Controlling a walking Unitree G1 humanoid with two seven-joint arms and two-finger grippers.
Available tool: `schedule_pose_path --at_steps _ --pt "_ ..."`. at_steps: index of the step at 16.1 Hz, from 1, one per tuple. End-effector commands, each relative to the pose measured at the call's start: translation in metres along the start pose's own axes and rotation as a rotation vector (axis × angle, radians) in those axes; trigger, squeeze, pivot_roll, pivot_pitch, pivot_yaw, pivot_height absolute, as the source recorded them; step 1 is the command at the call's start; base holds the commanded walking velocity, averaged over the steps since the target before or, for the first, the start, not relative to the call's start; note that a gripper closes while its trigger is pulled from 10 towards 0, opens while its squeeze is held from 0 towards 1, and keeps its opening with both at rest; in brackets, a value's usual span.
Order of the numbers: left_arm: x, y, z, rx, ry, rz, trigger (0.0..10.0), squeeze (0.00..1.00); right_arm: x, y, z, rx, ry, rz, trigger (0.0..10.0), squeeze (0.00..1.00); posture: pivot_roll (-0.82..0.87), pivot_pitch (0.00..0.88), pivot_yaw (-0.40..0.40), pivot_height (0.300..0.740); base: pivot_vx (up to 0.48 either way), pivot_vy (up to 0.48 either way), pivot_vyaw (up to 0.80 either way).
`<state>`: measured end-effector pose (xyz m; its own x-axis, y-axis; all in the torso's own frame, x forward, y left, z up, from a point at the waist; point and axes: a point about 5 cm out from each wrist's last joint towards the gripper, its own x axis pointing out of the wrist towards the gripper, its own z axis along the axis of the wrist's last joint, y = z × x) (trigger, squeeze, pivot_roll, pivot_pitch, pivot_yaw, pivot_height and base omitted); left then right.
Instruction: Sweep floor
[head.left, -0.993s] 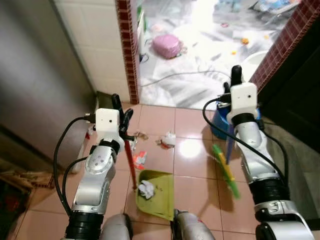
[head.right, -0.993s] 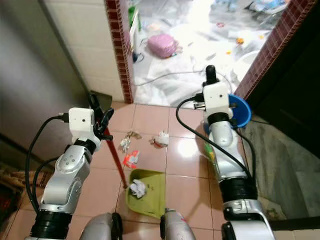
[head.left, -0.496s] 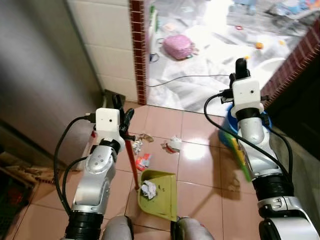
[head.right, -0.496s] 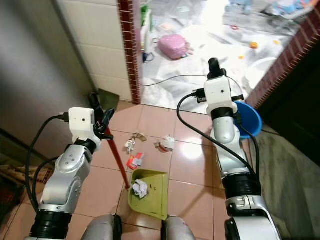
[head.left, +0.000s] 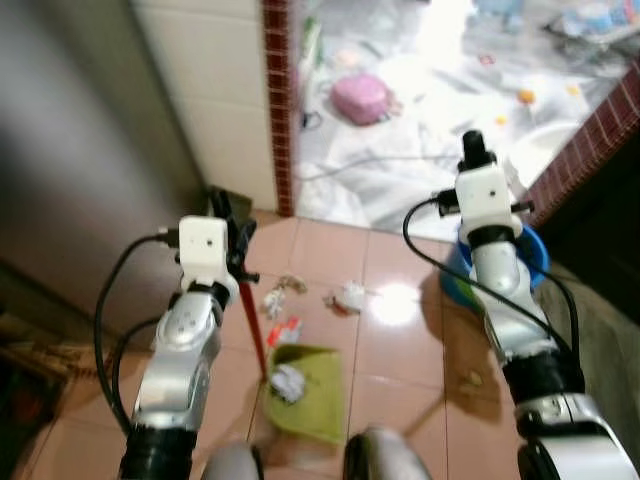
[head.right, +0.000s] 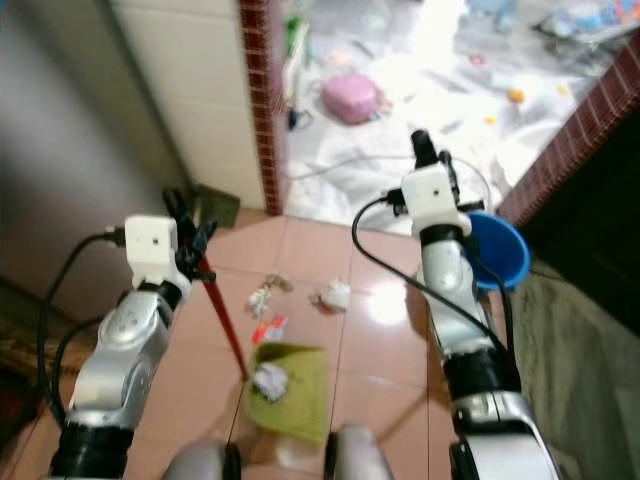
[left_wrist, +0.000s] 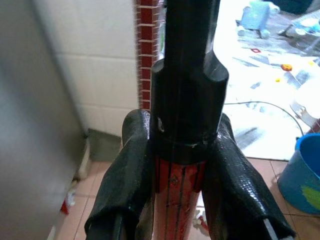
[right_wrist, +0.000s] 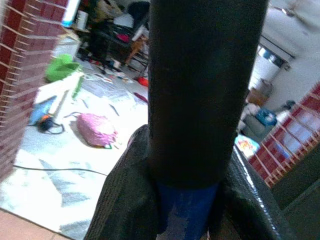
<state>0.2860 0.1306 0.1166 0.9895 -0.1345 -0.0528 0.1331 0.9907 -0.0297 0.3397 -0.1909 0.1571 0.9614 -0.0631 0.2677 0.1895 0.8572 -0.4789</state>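
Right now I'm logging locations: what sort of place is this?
Probably a home's tiled entryway: a brick-edged doorway opens onto a cluttered room, with a green dustpan and paper litter on the salmon floor tiles.

Domestic interior: pink tiled floor (head.left: 400, 350), white tiled wall (head.left: 225, 110), brick-edged doorway (head.left: 279, 100), cluttered room beyond with pink bag (head.left: 360, 97).

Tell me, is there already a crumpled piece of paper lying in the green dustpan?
Yes, a crumpled white paper ball lies in the green dustpan on the tiled floor, beside the foot of its red handle.
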Motion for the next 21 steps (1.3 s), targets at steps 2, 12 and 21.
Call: schedule_pose_path --at_steps 2,12,21 --pt "0.0 -0.008 0.011 -0.007 -0.049 -0.028 10.0 0.0 -0.002 -0.007 -0.014 -0.035 0.072 -0.024 10.0 0.0 -0.04 0.149 0.006 0.74 0.304 -0.293 0.0" --pt "0.001 -0.002 0.011 0.006 -0.048 0.012 10.0 0.0 -0.012 0.002 -0.051 0.172 0.343 -0.046 10.0 0.0 -0.03 0.155 0.002 0.74 0.056 -0.05 0.0" --pt "0.009 0.007 0.005 0.054 -0.041 0.09 10.0 0.0 0.002 0.024 -0.021 0.525 0.284 0.053 10.0 0.0 -0.04 0.139 -0.003 0.74 0.0 0.0 0.0"
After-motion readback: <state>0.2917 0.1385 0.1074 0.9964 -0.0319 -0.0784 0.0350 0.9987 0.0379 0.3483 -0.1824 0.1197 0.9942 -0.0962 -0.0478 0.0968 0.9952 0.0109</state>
